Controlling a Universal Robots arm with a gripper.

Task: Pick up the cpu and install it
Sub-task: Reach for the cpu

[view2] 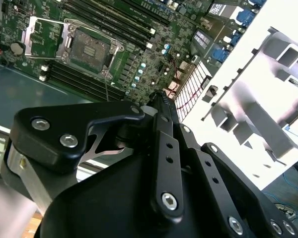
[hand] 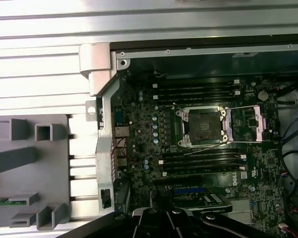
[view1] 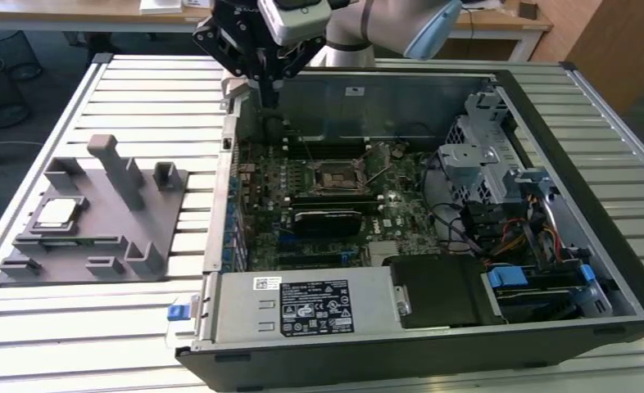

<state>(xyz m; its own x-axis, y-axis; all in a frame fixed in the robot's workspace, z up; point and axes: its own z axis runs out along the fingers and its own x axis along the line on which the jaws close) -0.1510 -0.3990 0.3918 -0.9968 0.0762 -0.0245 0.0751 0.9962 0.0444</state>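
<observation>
The cpu (view1: 57, 213), a small silvery square with a pale rim, lies flat on the grey fixture tray (view1: 136, 237) at the exterior view's left. My gripper (view1: 269, 100) hangs above the back left corner of the open computer case (view1: 432, 327), well away from the cpu, with its fingers together and nothing held. Its black fingers (view2: 161, 106) come to a single tip in the second wrist view. The empty motherboard socket (view1: 333, 178) sits in the middle of the board; both wrist views show the socket (view2: 92, 48) (hand: 204, 124) with its metal load plate (hand: 251, 121) swung open.
The case lies on a slatted metal table (view1: 136, 90). Inside it are memory slots (hand: 198, 91), a drive cage (view1: 486, 155), cables (view1: 519, 237) and a power supply (view1: 311, 307). The fixture tray has upright posts (view1: 115, 168).
</observation>
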